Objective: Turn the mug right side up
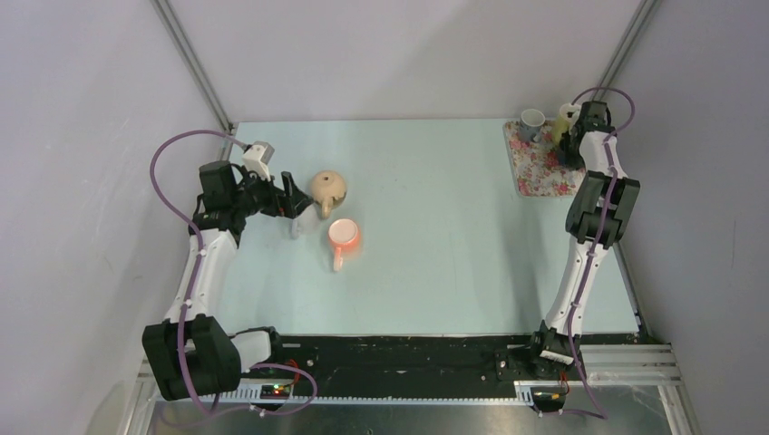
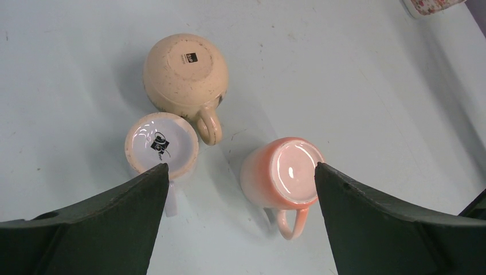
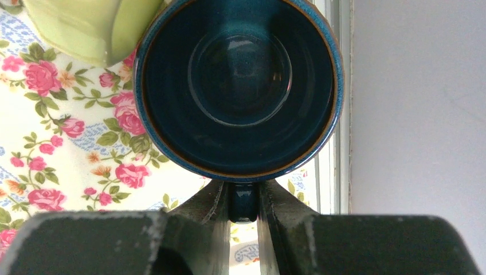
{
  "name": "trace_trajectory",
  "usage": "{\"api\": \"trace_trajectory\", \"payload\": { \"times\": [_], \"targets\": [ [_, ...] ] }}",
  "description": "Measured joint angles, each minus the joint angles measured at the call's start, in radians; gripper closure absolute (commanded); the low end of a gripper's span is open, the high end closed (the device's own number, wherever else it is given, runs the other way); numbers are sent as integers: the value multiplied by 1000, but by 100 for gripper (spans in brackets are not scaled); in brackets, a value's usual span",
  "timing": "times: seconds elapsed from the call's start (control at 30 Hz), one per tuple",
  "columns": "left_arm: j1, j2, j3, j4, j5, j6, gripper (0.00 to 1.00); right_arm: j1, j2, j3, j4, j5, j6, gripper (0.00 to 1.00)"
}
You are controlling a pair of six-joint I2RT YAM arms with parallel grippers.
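Observation:
Three mugs stand upside down on the table: a beige one (image 2: pixel 184 71), a white one with a black logo on its base (image 2: pixel 161 143) and an orange one (image 2: pixel 283 175) with its handle toward the camera. In the top view they sit at the left: beige (image 1: pixel 328 188), orange (image 1: pixel 344 237). My left gripper (image 2: pixel 240 166) hovers over them, open and empty, at the left of the top view (image 1: pixel 295 204). My right gripper (image 3: pixel 243 197) is shut on the handle of an upright dark blue mug (image 3: pixel 238 86) on a floral mat (image 3: pixel 57 143).
At the back right, the floral mat (image 1: pixel 540 168) also holds an upright grey mug (image 1: pixel 532 120) and a pale green mug (image 1: pixel 567 116), which sits close beside the blue mug in the right wrist view (image 3: pixel 91 23). The table's right edge lies just past the mat.

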Motion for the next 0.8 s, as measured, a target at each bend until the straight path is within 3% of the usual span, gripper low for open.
{"api": "trace_trajectory", "payload": {
  "times": [0.23, 0.47, 0.8],
  "targets": [
    [0, 0, 0, 0, -1, 0, 0, 8, 48, 83, -31, 17, -28, 100],
    [0, 0, 0, 0, -3, 0, 0, 14, 51, 87, -31, 24, -39, 68],
    [0, -1, -6, 0, -4, 0, 0, 13, 2, -17, -42, -2, -38, 43]
  ]
}}
